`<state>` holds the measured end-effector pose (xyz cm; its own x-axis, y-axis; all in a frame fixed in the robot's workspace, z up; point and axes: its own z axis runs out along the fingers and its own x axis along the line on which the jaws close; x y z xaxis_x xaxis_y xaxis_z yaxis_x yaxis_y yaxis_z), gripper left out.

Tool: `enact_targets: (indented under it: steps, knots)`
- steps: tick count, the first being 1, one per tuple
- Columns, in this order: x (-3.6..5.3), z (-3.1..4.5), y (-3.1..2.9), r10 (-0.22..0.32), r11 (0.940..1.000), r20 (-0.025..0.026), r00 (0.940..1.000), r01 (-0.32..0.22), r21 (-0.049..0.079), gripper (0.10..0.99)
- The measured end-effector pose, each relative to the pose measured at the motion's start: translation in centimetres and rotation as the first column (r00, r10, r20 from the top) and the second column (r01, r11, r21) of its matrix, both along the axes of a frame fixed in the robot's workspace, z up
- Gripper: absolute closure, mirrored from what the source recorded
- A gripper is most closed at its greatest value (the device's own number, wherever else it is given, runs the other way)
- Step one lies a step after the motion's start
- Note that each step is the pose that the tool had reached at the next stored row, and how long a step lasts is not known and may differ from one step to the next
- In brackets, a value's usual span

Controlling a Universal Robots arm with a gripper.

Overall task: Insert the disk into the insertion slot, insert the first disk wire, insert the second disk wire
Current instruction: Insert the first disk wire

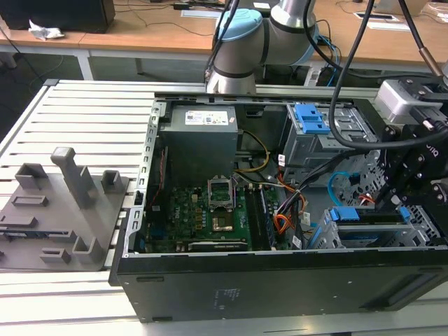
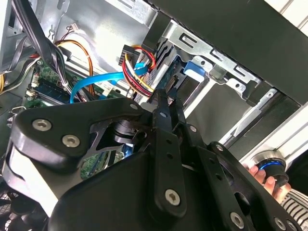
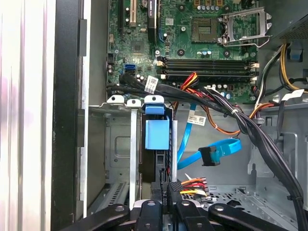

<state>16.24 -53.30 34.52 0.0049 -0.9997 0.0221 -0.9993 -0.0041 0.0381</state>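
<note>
Slatted metal bench, open black PC case on top. Blue-framed silver hard drive already sits in the grey sheet-metal cage, on the exterior view's near right. Gripper pinches the black red-and-yellow-wired plug just beside it, presumably to seat it. The flat blue cable dangles loose.

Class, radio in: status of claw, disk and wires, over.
Claw shut on black plug of red-yellow wires. Silver disk in blue plastic carrier seated in grey metal cage. Blue flat cable hangs loose nearby.
</note>
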Motion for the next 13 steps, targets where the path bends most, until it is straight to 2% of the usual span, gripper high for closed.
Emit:
enact_targets:
  steps: [13]
  knots:
    - [0.25,-0.25,0.01,0.000,1.0000,0.0000,1.0000,0.000,0.000,0.910]
